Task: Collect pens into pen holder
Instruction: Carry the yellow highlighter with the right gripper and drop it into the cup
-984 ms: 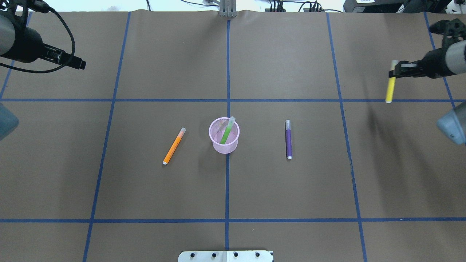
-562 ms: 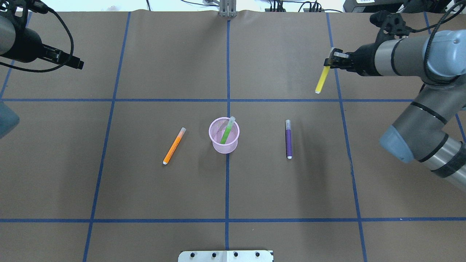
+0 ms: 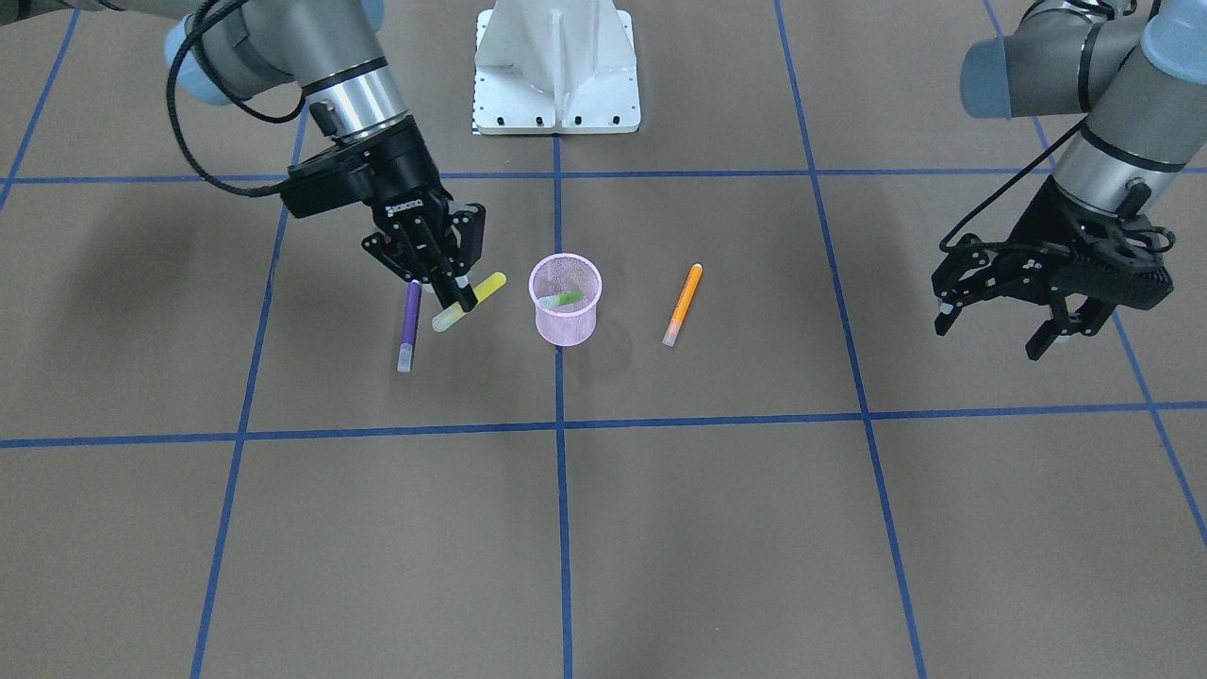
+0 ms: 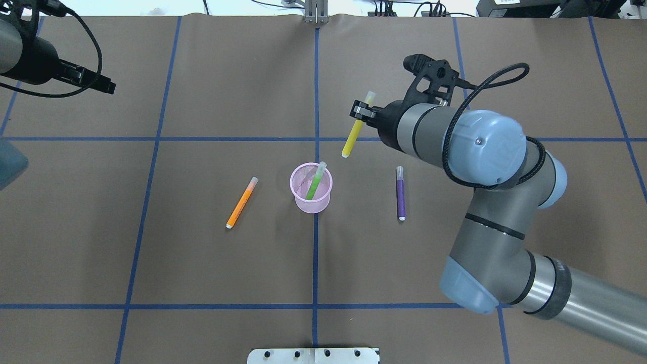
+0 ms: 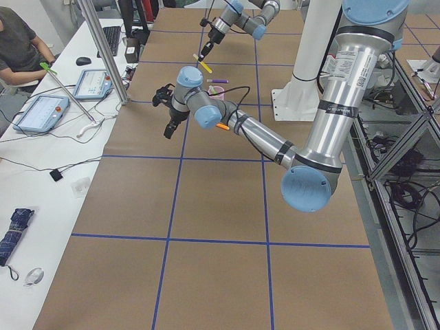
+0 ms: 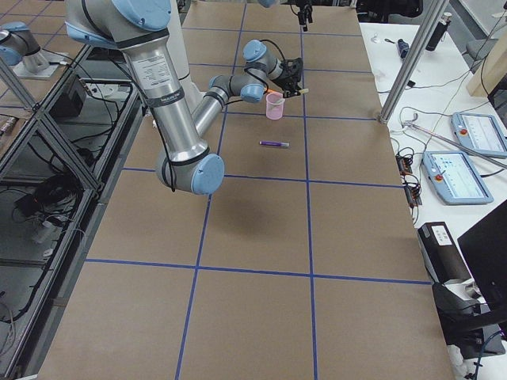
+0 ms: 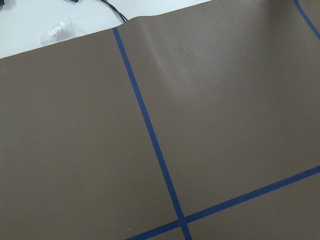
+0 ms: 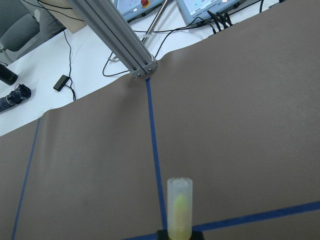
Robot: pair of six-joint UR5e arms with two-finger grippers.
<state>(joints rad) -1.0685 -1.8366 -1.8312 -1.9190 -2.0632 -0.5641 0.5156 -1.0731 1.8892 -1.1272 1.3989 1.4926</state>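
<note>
The pink mesh pen holder [image 4: 311, 199] [image 3: 565, 321] stands upright at the table's centre with the green pen [image 4: 314, 184] leaning inside it. The orange pen [image 4: 241, 202] [image 3: 682, 304] lies left of the holder. The purple pen [image 4: 400, 193] [image 3: 409, 325] lies right of it. My right gripper [image 4: 360, 112] [image 3: 455, 292] is shut on a yellow pen [image 4: 351, 138] [image 3: 469, 302] and holds it tilted above the table, just beyond and right of the holder. The pen's pale cap shows in the right wrist view [image 8: 179, 210]. My left gripper [image 3: 990, 328] is open and empty, far left.
Blue tape lines [image 4: 315, 101] grid the brown table cover. The robot's white base [image 3: 555, 66] stands at the near edge. A metal post [image 4: 316, 12] stands at the far edge. Operator desks with tablets [image 6: 467, 154] lie beyond the table.
My right arm has swung left from the table's right edge, carrying the yellow pen to a spot near the holder. The left arm has barely moved.
</note>
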